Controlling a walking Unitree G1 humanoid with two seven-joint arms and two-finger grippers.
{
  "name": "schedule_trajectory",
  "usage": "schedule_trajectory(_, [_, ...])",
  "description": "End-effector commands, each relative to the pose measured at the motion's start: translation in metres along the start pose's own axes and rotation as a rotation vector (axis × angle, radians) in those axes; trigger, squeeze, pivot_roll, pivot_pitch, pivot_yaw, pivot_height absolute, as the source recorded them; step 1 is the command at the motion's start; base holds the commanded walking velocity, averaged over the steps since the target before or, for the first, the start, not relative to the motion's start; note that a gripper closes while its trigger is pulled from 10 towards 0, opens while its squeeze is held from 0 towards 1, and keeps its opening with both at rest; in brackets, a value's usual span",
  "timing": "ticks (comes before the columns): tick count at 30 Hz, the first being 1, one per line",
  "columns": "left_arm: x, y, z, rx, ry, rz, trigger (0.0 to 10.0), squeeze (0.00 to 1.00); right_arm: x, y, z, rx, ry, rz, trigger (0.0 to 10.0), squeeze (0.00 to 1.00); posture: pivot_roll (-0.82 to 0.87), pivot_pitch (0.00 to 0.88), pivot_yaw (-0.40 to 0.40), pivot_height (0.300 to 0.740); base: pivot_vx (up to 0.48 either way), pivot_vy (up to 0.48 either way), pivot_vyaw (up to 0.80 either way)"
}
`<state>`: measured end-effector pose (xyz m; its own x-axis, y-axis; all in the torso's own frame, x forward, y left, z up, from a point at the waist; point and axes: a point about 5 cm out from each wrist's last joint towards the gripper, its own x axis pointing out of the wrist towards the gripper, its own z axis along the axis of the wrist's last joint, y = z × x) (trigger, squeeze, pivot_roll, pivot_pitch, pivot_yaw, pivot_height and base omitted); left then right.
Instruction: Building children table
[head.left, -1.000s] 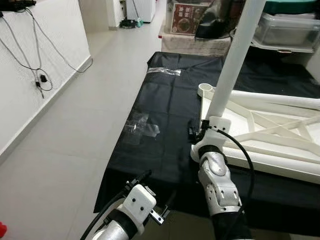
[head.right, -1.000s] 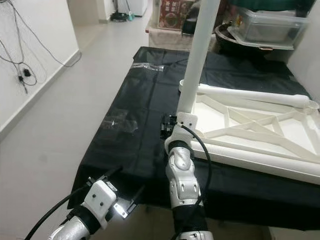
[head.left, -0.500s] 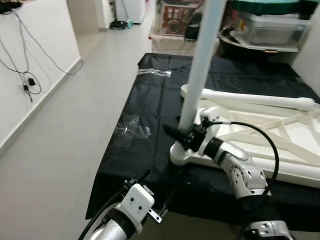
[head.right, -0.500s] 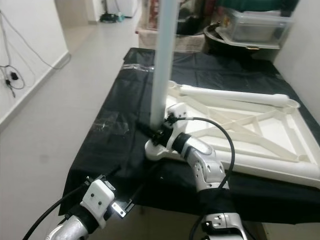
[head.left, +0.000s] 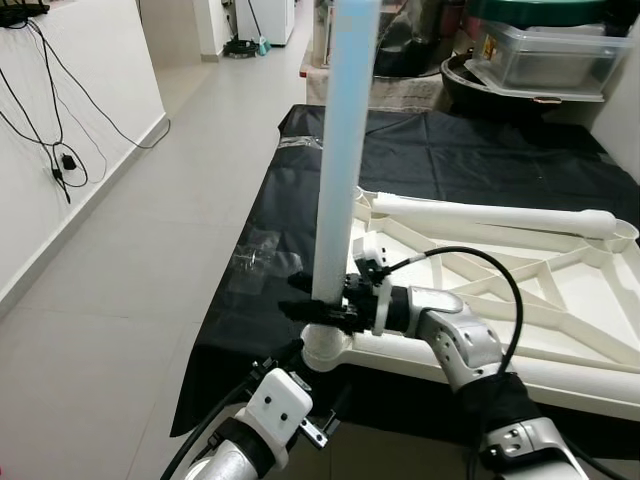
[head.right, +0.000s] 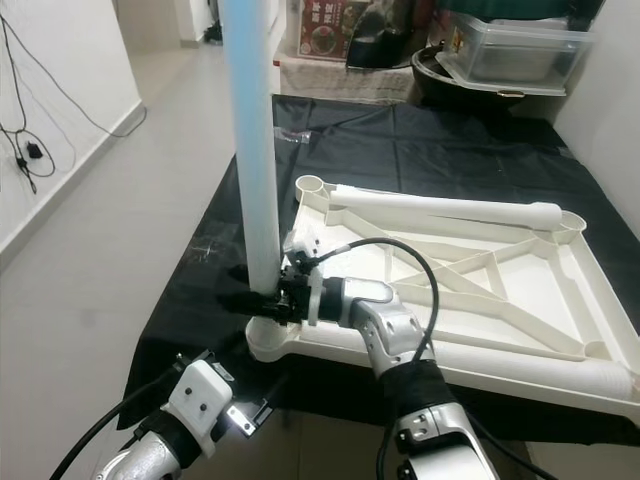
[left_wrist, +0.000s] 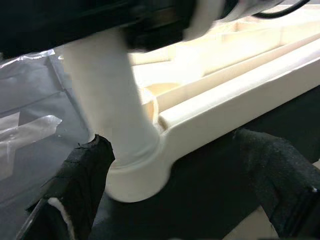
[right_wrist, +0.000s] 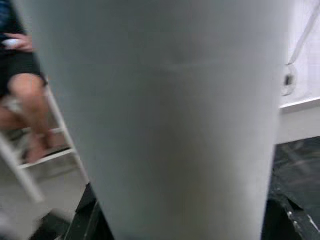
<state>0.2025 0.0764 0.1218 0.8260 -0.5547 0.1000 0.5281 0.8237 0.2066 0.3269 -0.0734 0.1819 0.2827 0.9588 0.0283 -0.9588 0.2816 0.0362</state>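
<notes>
A white table top (head.left: 520, 290) lies upside down on a black sheet (head.left: 300, 210). A long white table leg (head.left: 340, 150) stands upright in the socket (head.left: 325, 350) at the frame's near left corner. My right gripper (head.left: 308, 308) is shut on the leg just above the socket, reaching in from the right. A second white leg (head.left: 490, 215) lies along the frame's far side. My left gripper (left_wrist: 180, 200) is open below the sheet's front edge, and the socket (left_wrist: 135, 175) sits between its fingers (left_wrist: 85, 175) at a distance.
Strips of clear tape lie on the sheet left of the frame. Storage boxes (head.left: 545, 55) and a black pan stand at the back. Tiled floor (head.left: 130, 250) and a wall with cables run along the left. A seated person's legs (right_wrist: 20, 75) are beyond the leg.
The leg has gone from tilted to upright in the corner socket. My right arm has swung round and now grips it from the side. The head view has shifted.
</notes>
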Motion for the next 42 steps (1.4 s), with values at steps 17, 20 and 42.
schedule_trajectory(17, [-0.002,-0.001,-0.004,-0.006,0.023,-0.006,10.0,0.00,-0.059,-0.040,-0.017,0.072,-0.069,-1.447,0.0,0.00,0.08,0.117,-0.051,0.740,0.000,0.000,0.00])
schedule_trajectory(20, [-0.002,-0.001,-0.004,-0.006,0.023,-0.006,10.0,0.00,-0.062,-0.036,-0.018,0.101,-0.086,-1.545,0.0,0.00,0.08,0.117,-0.051,0.740,0.000,0.000,0.00])
schedule_trajectory(42, [-0.002,-0.002,-0.006,-0.008,0.028,-0.012,10.0,0.00,-0.026,-0.029,-0.003,0.087,-0.229,-1.348,10.0,0.00,0.08,0.100,-0.050,0.740,0.000,0.000,0.00])
